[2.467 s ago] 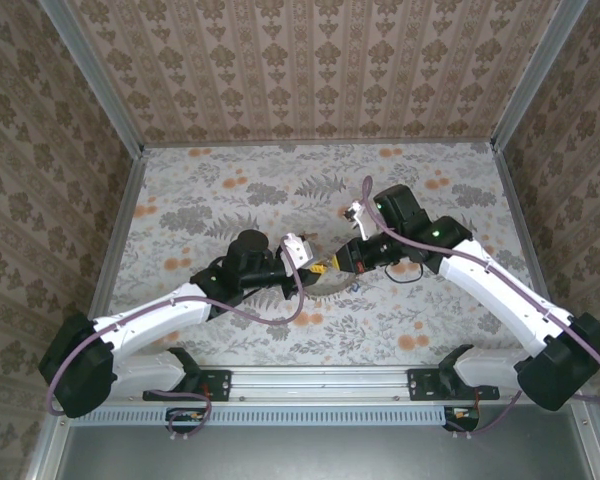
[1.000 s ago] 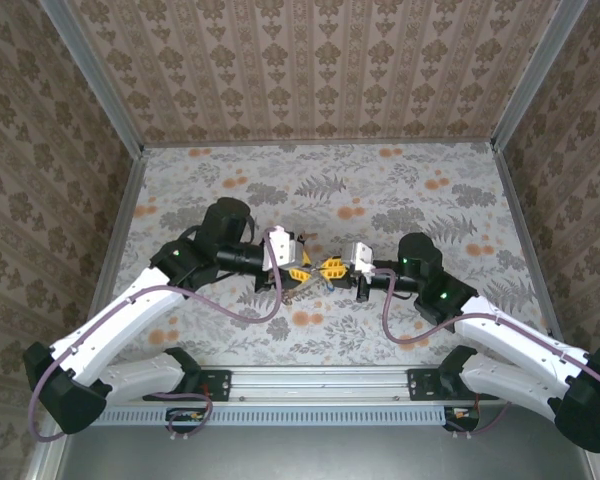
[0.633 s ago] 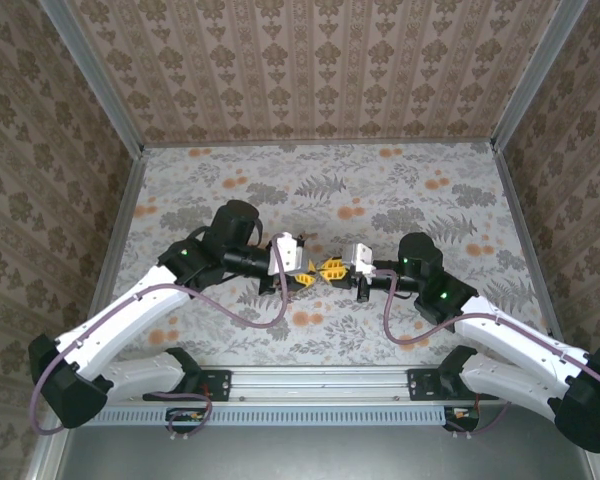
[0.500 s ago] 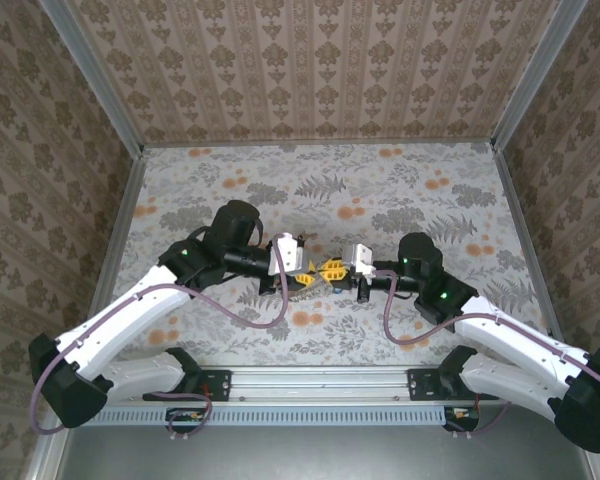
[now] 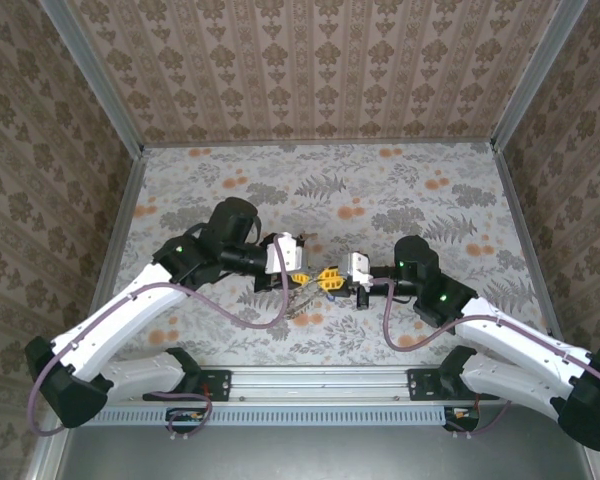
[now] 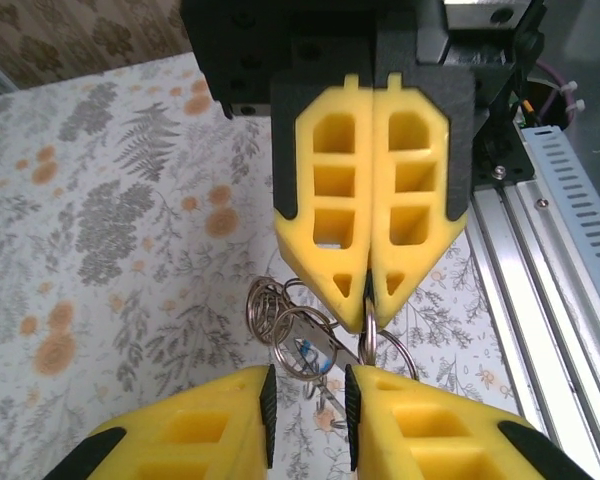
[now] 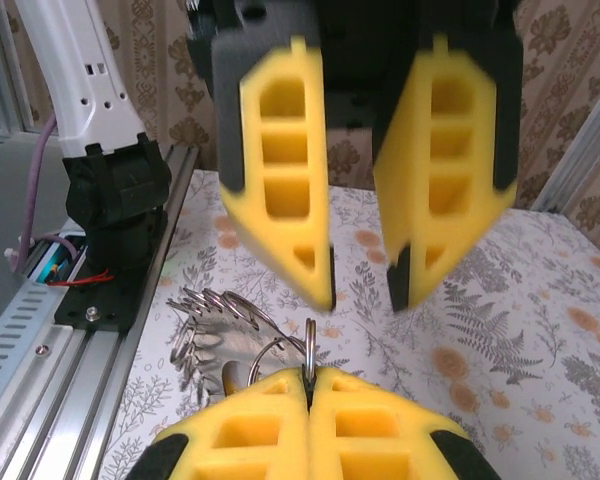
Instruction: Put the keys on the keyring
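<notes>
The keyring (image 7: 308,352), a thin metal split ring, stands on edge, pinched in my right gripper (image 7: 308,376), which is shut on it. From it hangs a bunch of smaller rings (image 7: 202,318) and the keys, among them one with a blue bit (image 6: 308,352). My left gripper (image 6: 308,408) faces the right one tip to tip, open, its pads apart with nothing between them. From above, left gripper (image 5: 298,272) and right gripper (image 5: 329,277) meet at mid-table over the bunch (image 5: 305,292).
The flowered table cloth (image 5: 400,190) spreads around both arms. An aluminium rail (image 5: 320,380) runs along the near edge with the arm bases. Patterned walls close in the back and both sides.
The right arm has turned its wrist and faces the left gripper. In the last half second both grippers shifted slightly toward the near edge; the left jaws narrowed briefly, then widened again.
</notes>
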{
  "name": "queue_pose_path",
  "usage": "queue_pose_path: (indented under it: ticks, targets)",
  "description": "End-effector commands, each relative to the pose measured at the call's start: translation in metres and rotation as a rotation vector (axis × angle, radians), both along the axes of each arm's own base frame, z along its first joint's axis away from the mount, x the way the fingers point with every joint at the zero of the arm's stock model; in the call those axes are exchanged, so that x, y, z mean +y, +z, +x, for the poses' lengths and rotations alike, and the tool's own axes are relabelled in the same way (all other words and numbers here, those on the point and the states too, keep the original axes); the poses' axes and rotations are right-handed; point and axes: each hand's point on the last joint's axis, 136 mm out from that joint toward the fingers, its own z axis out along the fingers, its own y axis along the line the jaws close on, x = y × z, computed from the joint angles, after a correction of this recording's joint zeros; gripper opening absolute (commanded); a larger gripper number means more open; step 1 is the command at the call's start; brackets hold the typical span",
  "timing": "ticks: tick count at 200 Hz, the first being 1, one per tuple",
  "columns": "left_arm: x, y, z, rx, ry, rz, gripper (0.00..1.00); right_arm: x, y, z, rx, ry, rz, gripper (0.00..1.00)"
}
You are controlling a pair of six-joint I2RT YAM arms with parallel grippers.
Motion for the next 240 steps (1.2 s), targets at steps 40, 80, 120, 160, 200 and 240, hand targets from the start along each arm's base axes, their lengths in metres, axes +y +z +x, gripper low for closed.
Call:
queue_pose_path:
  ticks: [40,80,120,160,200,240]
  targets:
    - [-0.002,0.004,-0.015,0.055,-0.058,-0.02,0.26,0.003,0.034,-0.002,-0.088,0.016,0.066,0.0]
    - [0.0,0.009,-0.018,0.059,-0.059,-0.038,0.31,0.002,0.027,0.002,-0.094,-0.004,0.047,0.0]
    - [0.009,0.014,-0.022,0.043,-0.029,-0.06,0.32,0.003,0.02,0.004,-0.091,-0.012,0.032,0.0]
    - [0.007,0.017,-0.023,0.082,-0.022,-0.091,0.33,0.003,0.028,0.003,-0.091,-0.013,0.059,0.0]
    - [-0.002,0.008,-0.015,0.153,0.008,-0.077,0.33,0.005,0.038,0.001,-0.086,-0.001,0.087,0.0]
    - [-0.009,0.009,-0.014,0.19,0.006,-0.09,0.27,0.006,0.043,0.001,-0.077,0.003,0.109,0.0]
